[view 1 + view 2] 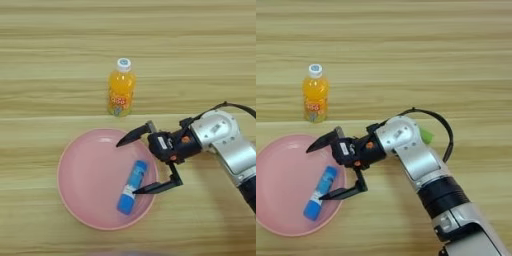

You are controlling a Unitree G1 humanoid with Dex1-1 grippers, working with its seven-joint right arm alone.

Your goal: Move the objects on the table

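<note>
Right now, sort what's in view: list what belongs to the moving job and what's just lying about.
Job:
- blue glue stick, lying in the plate
- right gripper, fingers open over the plate's right side

Lying about:
- orange drink bottle, upright on the table
- pink plate
- green thing behind the arm, mostly hidden

My forearm (pixel 416 160) looks like brushed silver metal; the table (pixel 50 50) is matt striped wood, the plate (pixel 85 165) smooth pink plastic.
</note>
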